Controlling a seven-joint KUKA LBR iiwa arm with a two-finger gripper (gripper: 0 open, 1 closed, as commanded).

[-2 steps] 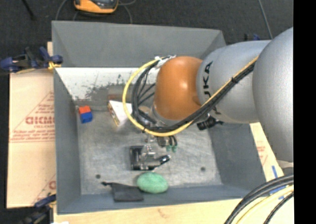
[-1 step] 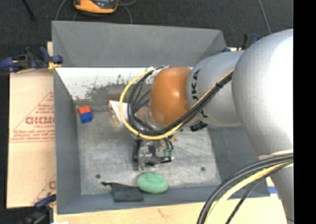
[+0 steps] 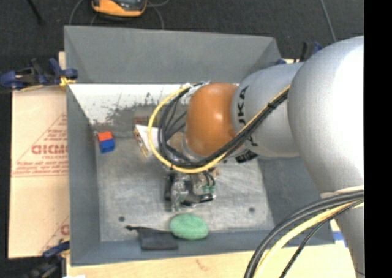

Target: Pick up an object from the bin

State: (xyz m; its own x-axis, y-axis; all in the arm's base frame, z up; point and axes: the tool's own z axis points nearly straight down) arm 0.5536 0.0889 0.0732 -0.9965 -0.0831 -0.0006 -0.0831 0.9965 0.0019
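The gripper hung just beside a green, rounded, soft-looking lump near the grey metal bin's front wall (spread or closed, I couldn't tell). The lump was probably light and squashy, best pinched across its 2 long sides.

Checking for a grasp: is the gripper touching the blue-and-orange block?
Apart. Camera view shows bare bin floor between the gripper and the block near the left wall.
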